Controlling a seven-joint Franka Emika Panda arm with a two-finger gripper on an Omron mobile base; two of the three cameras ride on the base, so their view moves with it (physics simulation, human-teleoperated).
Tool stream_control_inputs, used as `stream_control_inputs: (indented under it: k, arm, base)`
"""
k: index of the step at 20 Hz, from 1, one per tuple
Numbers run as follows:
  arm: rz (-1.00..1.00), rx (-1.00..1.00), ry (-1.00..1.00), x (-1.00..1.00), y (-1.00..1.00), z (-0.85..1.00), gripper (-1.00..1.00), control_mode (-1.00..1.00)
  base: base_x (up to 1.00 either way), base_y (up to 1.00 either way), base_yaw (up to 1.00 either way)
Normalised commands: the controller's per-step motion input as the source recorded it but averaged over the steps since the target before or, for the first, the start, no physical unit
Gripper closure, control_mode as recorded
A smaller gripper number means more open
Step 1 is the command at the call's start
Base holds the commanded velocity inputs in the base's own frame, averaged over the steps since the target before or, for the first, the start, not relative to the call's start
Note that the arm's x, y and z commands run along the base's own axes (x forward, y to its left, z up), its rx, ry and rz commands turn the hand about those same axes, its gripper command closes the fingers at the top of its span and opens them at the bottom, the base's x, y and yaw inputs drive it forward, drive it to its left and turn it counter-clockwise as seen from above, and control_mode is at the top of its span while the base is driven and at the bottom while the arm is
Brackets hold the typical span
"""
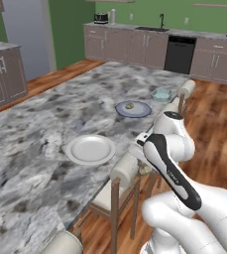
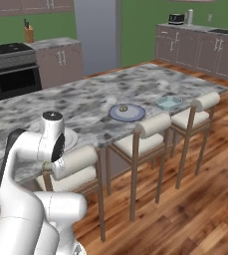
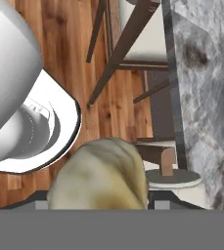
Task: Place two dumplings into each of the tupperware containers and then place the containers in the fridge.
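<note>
We note a long marbled bench (image 1: 45, 114) running diagonally, its near edge lined with four wooden stools with pale roll backs (image 2: 153, 124). Beyond that edge lies open wood floor (image 2: 185, 209), wide and bare to the robot's right.

On the bench a white plate (image 1: 90, 149) sits close to the near edge. Farther along, a blue-grey plate (image 1: 133, 109) carries one dumpling (image 1: 130, 105), also close to the edge. Just past it stands the pale blue-green tupperware container (image 1: 161, 93), apart from the plate and near the bench's far corner. The bench surface to the left of the plates lies broad and bare.

The arm is folded tight, elbow high, with the wrist tucked down off the bench edge over a stool (image 1: 116, 196). The claw (image 3: 99, 207) points down at the floor beside the stool legs. In the hand view a tan-green dumpling (image 3: 101, 178) fills the space between the dark fingertips (image 3: 169, 201); the jaws stand partly apart and closed against it, so the claw holds this dumpling. From the left base view the same lump (image 1: 144, 169) peeks out below the wrist, level with the stool back.

A grey fridge (image 2: 96, 35) stands at the far wall, well apart from the bench, with a dark oven (image 2: 16, 74) to its left.
</note>
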Motion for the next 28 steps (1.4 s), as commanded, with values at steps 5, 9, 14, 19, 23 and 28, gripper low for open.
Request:
stream_control_inputs:
  k: [5, 9, 14, 19, 23, 28]
  arm:
    - [0.0, 0.0, 0.0, 0.0, 0.0, 0.0, 1.0, 1.0]
    - [0.0, 0.0, 0.0, 0.0, 0.0, 0.0, 1.0, 1.0]
    - [0.0, 0.0, 0.0, 0.0, 0.0, 0.0, 1.0, 1.0]
    - [0.0, 0.0, 0.0, 0.0, 0.0, 0.0, 1.0, 1.0]
    - [0.0, 0.0, 0.0, 0.0, 0.0, 0.0, 1.0, 1.0]
    - [0.0, 0.0, 0.0, 0.0, 0.0, 0.0, 1.0, 1.0]
  base:
    - [-0.13, -0.61, 0.02]
    - [0.02, -0.65, 0.08]
    - [0.24, -0.68, 0.14]
    - [0.58, -0.58, 0.23]
    - [0.57, -0.63, 0.23]
    - [0.57, -0.68, 0.22]
